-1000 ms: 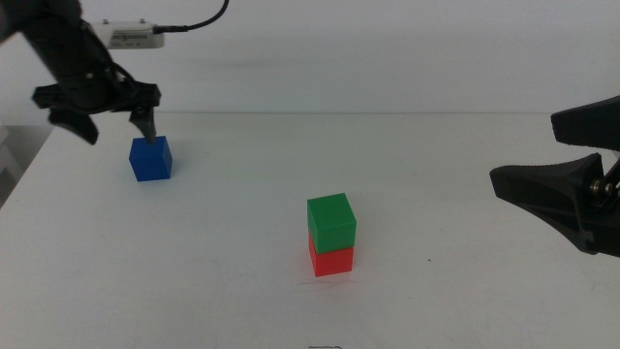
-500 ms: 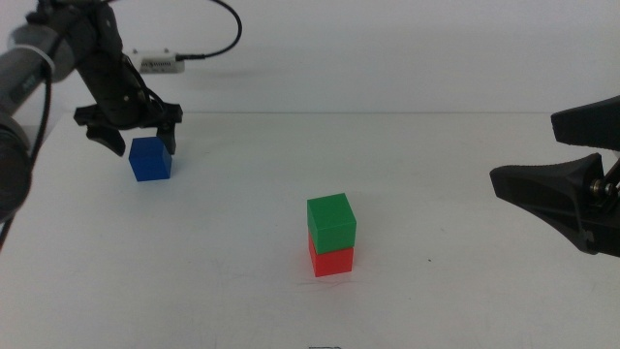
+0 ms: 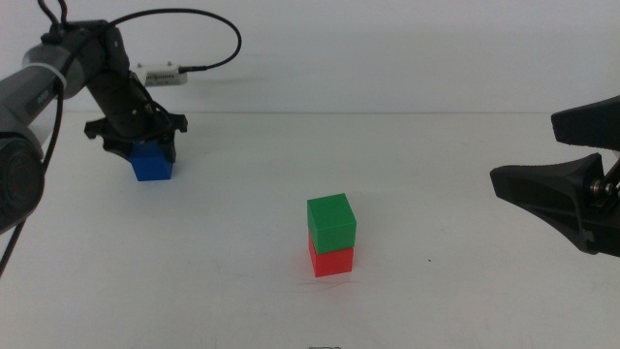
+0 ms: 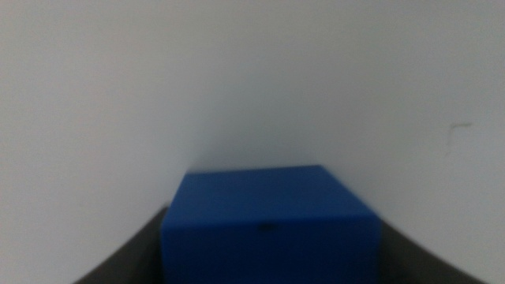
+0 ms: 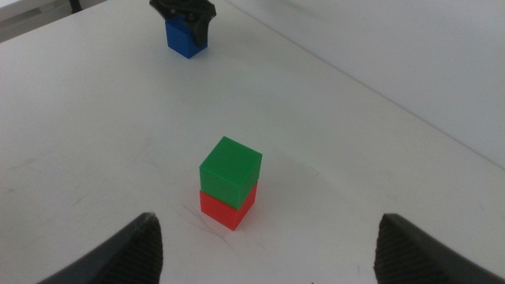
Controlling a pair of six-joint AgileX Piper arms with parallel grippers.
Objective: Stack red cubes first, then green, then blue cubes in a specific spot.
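While low, left end effector [image 3: 141, 147] astride blue cube [image 3: 153, 162]

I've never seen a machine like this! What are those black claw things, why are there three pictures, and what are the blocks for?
The claws are grippers on two robot arms. One picture looks down over the white table; the other two come from cameras on each arm's wrist. On the table a green cube sits on a red cube. Far off at the left, the left gripper is down around a blue cube, its jaws on either side; whether they squeeze it yet I cannot tell. Its wrist camera sees that cube very close. The right gripper waits at the right side, open and holding nothing. The blue cube should go on top.
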